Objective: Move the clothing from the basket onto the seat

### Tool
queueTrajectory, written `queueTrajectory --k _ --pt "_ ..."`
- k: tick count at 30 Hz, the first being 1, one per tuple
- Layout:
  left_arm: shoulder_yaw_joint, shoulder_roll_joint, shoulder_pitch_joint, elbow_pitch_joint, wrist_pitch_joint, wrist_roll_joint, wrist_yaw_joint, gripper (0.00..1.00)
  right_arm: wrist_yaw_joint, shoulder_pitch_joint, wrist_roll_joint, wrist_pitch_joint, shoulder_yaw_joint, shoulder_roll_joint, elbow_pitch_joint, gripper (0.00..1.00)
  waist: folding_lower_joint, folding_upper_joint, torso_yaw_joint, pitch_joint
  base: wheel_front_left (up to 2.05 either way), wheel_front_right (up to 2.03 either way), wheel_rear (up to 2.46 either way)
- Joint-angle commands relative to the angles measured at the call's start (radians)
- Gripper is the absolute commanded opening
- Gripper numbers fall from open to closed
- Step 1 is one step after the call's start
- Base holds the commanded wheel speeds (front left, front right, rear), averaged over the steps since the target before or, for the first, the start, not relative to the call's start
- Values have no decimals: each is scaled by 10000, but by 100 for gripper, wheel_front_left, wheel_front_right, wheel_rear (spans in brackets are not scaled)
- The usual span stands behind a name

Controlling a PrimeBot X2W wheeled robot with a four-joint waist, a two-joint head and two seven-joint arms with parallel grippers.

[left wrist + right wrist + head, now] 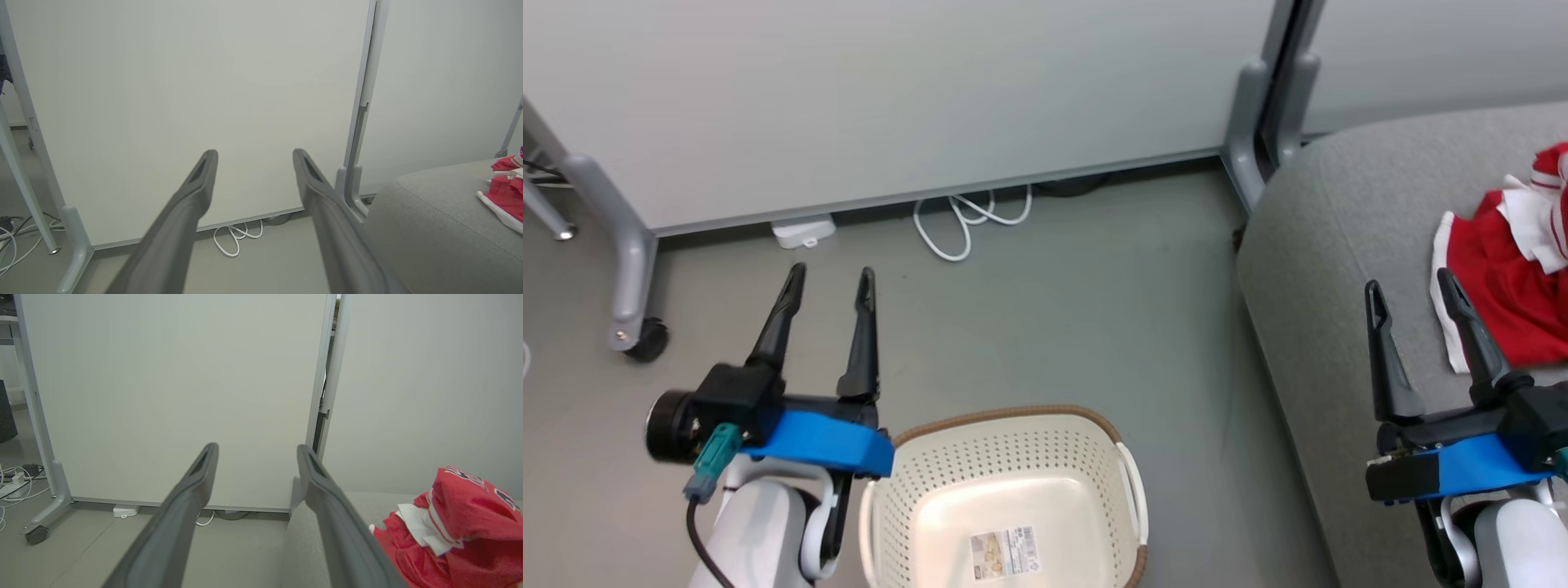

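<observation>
Clothing [1515, 302] lying in red heap on seat [1339, 245], right edge of frame. Basket [1013, 411], lower centre, showing bare bottom. Left gripper [833, 273] lower left, right gripper [1410, 282] lower right beside clothing, both gaping, holding nothing. Transfer looking unfinished. Next move likely calling for a grasp of the clothing.

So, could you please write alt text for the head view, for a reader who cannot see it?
Red clothing lies on the grey seat at the right; the cream basket on the floor has just a label inside. The left tool and the right tool hover open, holding nothing.
</observation>
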Motion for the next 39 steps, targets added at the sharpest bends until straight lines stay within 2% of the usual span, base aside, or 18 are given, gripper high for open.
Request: queueTrajectory --k 1,12,25,38,39 --pt "205 -54 234 -70 -27 86 -66 100 -1 182 -11 -39 11 40 59 100 2 0 303 -296 0 0 0" --pt "1423 -450 1241 -44 -27 654 -399 100 -1 602 -93 -39 131 279 644 100 2 0 956 -892 0 0 0" --pt "1759 -745 1624 653 -28 748 -619 100 -1 887 -126 -39 149 564 1597 100 2 0 1208 -1086 0 0 0" --pt "1892 -819 1525 827 -28 950 -659 100 -1 817 -37 -39 138 667 1797 100 2 0 1201 -1091 0 0 0" --pt "1838 -802 1564 829 2 913 -648 0 -2 771 -96 3 146 637 1809 0 2 0 1202 -1091 0 0 0"
